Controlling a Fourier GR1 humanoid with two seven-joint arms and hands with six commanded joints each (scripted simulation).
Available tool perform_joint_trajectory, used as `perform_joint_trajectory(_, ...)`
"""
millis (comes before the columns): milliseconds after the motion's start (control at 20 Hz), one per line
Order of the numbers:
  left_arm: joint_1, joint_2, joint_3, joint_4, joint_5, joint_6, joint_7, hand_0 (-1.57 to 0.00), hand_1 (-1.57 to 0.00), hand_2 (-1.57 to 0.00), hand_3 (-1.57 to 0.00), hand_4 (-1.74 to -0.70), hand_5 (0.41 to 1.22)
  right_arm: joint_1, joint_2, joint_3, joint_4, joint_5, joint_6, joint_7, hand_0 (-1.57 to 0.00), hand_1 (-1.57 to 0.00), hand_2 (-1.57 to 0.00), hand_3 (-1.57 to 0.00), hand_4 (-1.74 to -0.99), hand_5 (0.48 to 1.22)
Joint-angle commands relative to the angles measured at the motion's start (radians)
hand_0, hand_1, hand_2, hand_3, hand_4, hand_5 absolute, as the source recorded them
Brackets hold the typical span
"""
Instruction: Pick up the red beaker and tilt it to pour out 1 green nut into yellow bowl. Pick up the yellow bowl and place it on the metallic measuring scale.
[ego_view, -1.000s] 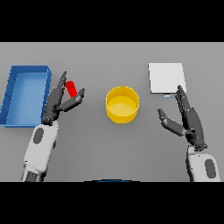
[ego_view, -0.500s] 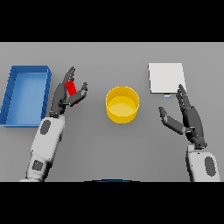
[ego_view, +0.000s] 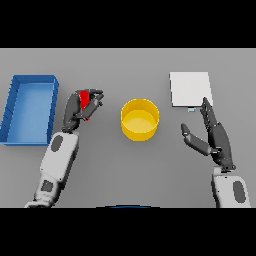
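Grey bench (ego_view: 125, 170): left hand (ego_view: 80, 107) fingers curled round small red beaker (ego_view: 85, 98); should carry over round yellow bowl (ego_view: 140, 119), tilt slowly; right hand (ego_view: 215, 137) fingers spread, idle.

A blue open tray (ego_view: 30, 142) lies on the grey table (ego_view: 125, 65) at its left side.

Even, soft overhead light, faint shadows, no glare, flat grey table (ego_view: 128, 170)
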Motion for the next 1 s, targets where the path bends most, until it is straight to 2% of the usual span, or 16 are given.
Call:
perform_joint_trajectory(0,0.003,0.006,-0.007,0.001,-0.01,0.005,-0.005,-1.44,-1.43,-1.43,-1.32,-1.56,1.163,0.004,0.001,0.001,-0.003,0.004,-0.004,0.002,0.0,0.0,0.0,0.0,-1.287,0.647)
perform_joint_trajectory(200,0.002,0.011,-0.023,-0.036,-0.03,0.005,-0.012,-1.52,-1.52,-1.51,-1.47,-1.51,1.197,0.002,0.0,0.001,0.011,0.009,-0.004,-0.009,0.0,0.0,0.0,0.0,-1.289,0.652)
perform_joint_trajectory(350,-0.001,0.02,-0.017,-0.102,-0.03,0.003,0.034,-1.54,-1.54,-1.54,-1.52,-1.5,1.209,0.011,-0.003,-0.004,0.017,0.003,0.002,-0.019,0.0,0.0,0.0,0.0,-1.294,0.659)
perform_joint_trajectory(550,-0.01,0.043,-0.057,-0.188,-0.086,-0.012,0.086,-1.56,-1.56,-1.56,-1.55,-1.5,1.216,-0.011,0.001,0.006,0.009,0.019,-0.009,-0.004,0.0,0.0,0.0,0.0,-1.289,0.664)
perform_joint_trajectory(700,-0.025,0.075,-0.122,-0.243,-0.178,-0.01,0.175,-1.57,-1.57,-1.56,-1.56,-1.62,1.174,-0.004,0.007,0.014,0.013,0.024,-0.005,-0.024,0.0,0.0,0.0,0.0,-1.277,0.664)
perform_joint_trajectory(800,-0.035,0.083,-0.145,-0.252,-0.211,-0.018,0.207,-1.57,-1.57,-1.56,-1.56,-1.62,1.165,0.008,-0.001,0.014,-0.01,0.02,0.001,-0.017,0.0,0.0,0.0,0.0,-1.277,0.672)
perform_joint_trajectory(950,-0.062,0.09,-0.159,-0.245,-0.241,-0.024,0.235,-1.57,-1.57,-1.56,-1.56,-1.62,1.14,0.005,-0.004,0.005,0.0,0.017,-0.001,0.002,0.0,0.0,0.0,0.0,-1.277,0.679)
